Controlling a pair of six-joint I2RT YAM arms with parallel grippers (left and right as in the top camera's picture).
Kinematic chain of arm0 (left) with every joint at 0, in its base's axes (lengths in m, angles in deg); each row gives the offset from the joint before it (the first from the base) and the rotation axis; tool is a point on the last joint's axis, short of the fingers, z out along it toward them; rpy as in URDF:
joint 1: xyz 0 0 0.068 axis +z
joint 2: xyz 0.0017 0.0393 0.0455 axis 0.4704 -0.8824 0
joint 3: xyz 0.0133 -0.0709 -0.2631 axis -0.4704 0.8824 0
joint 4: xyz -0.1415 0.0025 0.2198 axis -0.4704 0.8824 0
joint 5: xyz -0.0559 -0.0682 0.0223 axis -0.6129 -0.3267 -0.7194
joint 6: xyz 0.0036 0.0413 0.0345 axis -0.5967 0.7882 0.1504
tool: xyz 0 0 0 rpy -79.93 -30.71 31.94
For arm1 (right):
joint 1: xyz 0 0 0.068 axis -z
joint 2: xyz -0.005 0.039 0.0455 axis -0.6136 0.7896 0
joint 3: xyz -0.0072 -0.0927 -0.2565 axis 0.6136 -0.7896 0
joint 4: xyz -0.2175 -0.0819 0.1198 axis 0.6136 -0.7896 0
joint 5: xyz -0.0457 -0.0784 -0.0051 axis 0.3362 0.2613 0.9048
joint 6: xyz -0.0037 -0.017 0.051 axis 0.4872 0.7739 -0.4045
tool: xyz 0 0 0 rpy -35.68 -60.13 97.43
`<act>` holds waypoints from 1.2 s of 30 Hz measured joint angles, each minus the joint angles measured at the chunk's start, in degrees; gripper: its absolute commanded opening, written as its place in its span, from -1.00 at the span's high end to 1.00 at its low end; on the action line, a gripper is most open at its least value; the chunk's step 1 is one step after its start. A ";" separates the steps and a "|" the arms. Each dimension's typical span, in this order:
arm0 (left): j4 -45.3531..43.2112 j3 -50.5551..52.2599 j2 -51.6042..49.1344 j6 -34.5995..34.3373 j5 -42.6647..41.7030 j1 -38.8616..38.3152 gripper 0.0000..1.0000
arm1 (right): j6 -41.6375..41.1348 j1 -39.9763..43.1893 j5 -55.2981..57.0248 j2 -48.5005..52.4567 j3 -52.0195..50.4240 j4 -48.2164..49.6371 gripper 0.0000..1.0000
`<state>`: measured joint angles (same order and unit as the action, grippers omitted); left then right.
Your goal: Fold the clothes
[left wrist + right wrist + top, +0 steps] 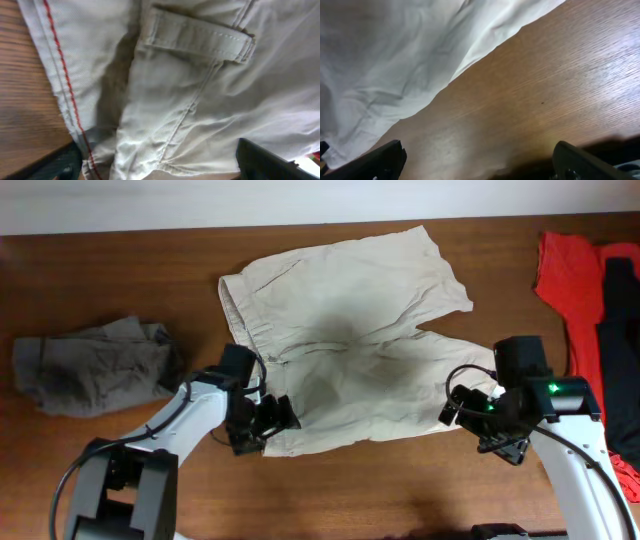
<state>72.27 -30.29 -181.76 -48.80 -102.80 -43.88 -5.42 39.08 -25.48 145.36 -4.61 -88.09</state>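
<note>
My left end effector [167, 165] apart over shorts [340, 340] | right end effector [477, 162] apart over tabletop [545, 75] | gray garment [90, 365] left, red garment [570, 275] right

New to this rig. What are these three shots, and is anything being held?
Two robot arms work at a wooden table. The wide shot comes from a fixed camera above. The close-ups come from a camera on each wrist, with dark fingers in the bottom corners. Beige shorts lie spread mid-table, a gray garment at the left, and a red garment and black garment at the right edge. The left gripper is over the shorts' waistband end and the right gripper is by a leg hem. Both are open; nothing is held.
</note>
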 measured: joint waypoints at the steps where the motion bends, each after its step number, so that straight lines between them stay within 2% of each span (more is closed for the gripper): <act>1: -0.42 0.00 -0.04 -0.20 0.26 -0.50 -0.19 | 0.00 0.00 0.28 0.00 0.00 0.11 -0.98; 4: -1.70 0.00 -0.37 -0.44 0.55 -2.25 0.45 | -0.02 0.00 1.44 0.00 0.00 0.42 -0.98; 7: -1.88 0.00 -0.72 -0.44 0.13 -4.20 0.97 | -0.02 0.00 2.08 0.00 0.00 0.83 -0.98; 15: 2.58 -0.33 -0.70 1.92 -0.96 -4.72 1.00 | -0.33 0.00 5.92 0.00 0.00 1.20 -0.98; 21: 11.17 -0.63 2.10 6.34 1.07 2.32 0.99 | -1.16 1.57 7.56 0.02 0.00 2.56 -0.98; 25: 13.84 -0.63 6.60 8.50 4.59 6.51 1.00 | -1.60 4.44 7.72 1.18 0.00 2.47 -0.98; 30: 14.10 -0.63 9.92 10.34 8.31 10.69 0.99 | -0.72 6.38 6.78 6.71 -0.76 3.56 -0.98; 36: 13.90 -0.63 10.21 11.21 12.35 13.25 0.99 | 2.91 6.54 2.08 17.94 -2.25 6.14 -0.98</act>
<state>86.17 -30.92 -171.55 -37.59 -90.45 -30.63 -2.51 45.62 -23.41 163.30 -6.86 -81.95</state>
